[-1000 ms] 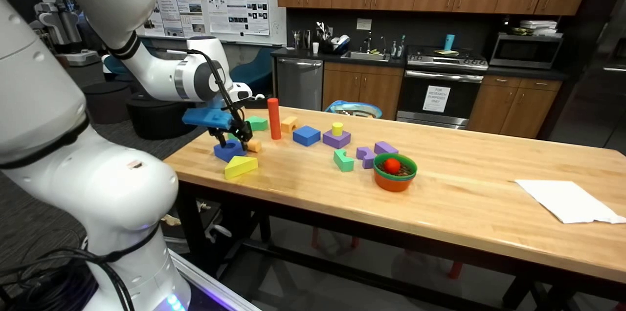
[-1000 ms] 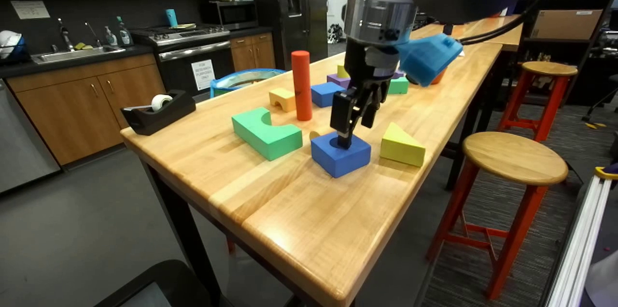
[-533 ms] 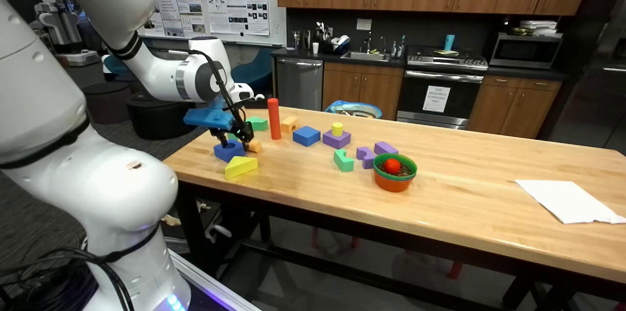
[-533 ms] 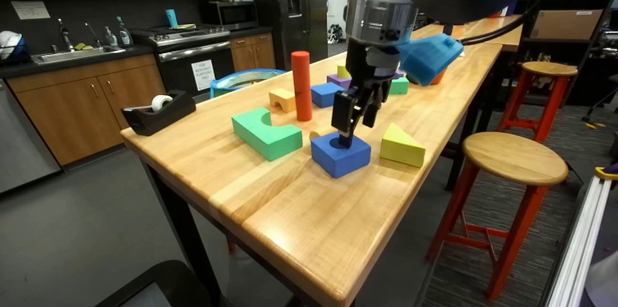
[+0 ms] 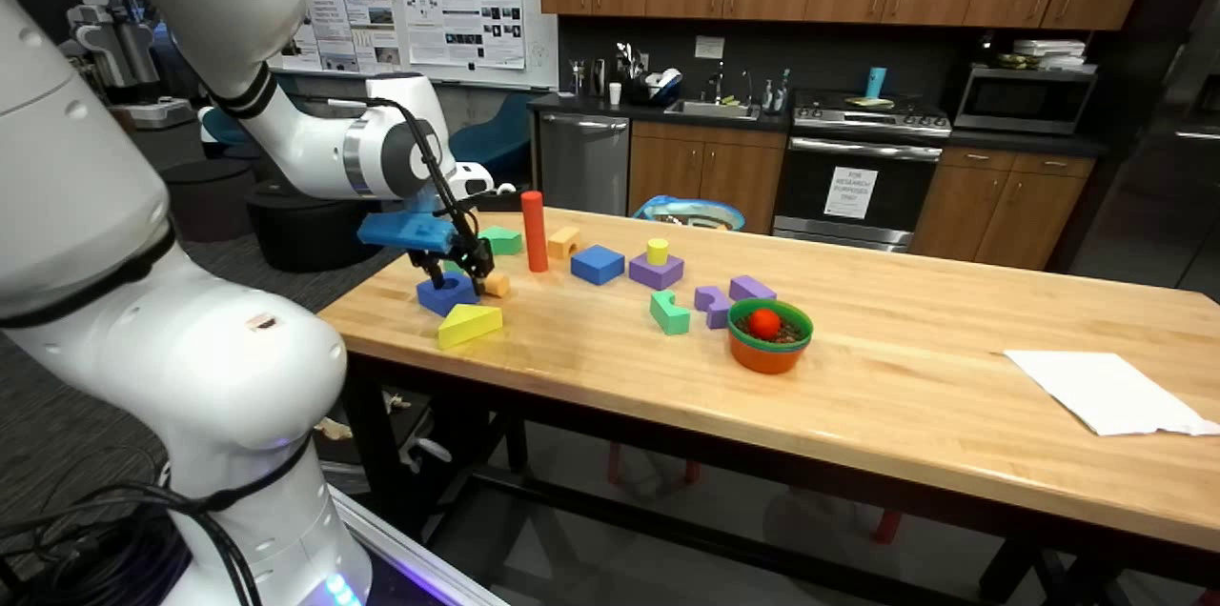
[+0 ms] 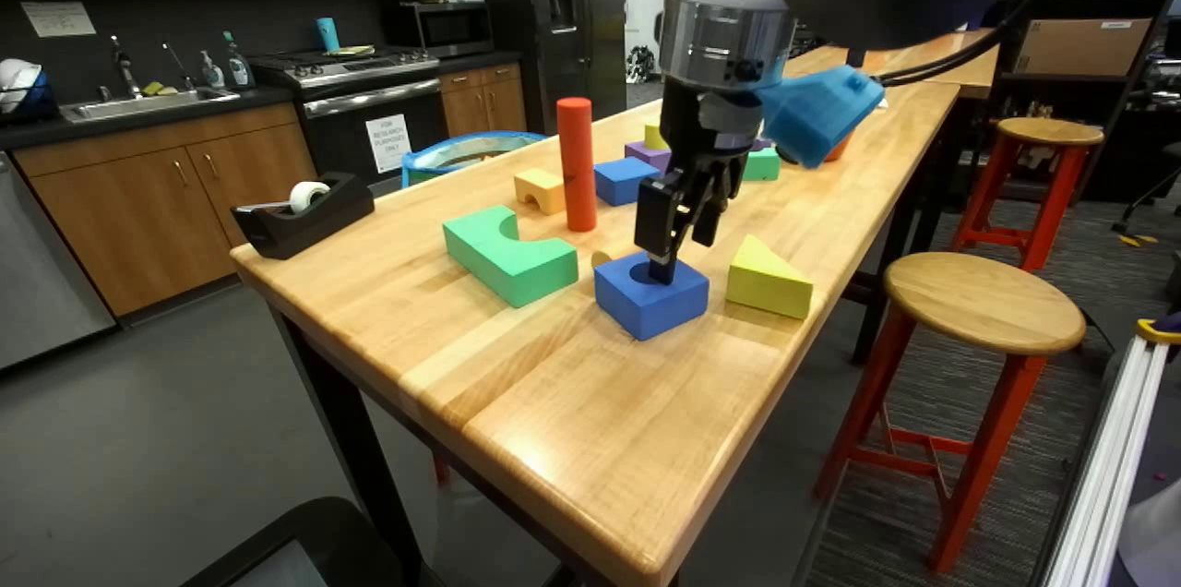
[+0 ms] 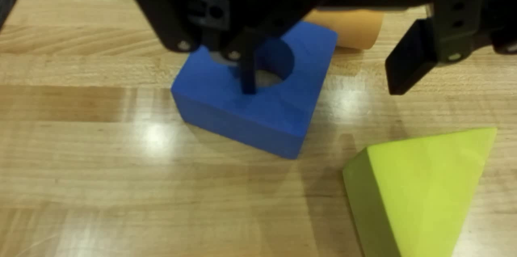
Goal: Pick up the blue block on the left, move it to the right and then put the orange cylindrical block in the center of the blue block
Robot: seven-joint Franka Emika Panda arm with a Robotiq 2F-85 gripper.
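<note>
One tape dispenser (image 6: 303,214) well left of the gripper (image 6: 684,256) in an exterior view. A green block (image 6: 510,266) closer, same side. Then the red cylinder (image 6: 577,164), upright, left and farther back. The blue block (image 6: 651,304) is right below: jaws spread, one finger at its hole (can't tell if in or above), other past its side. A yellow wedge (image 6: 769,285) just to the right.

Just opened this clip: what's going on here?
A robot arm has its open claw down at the holed blue block, one jaw by the hole and the other out past the block's side, apparently to grip its wall. Nothing is gripped yet; the block rests on the table. The orange cylindrical block lies on its side nearby, so both moves remain to be done.
</note>
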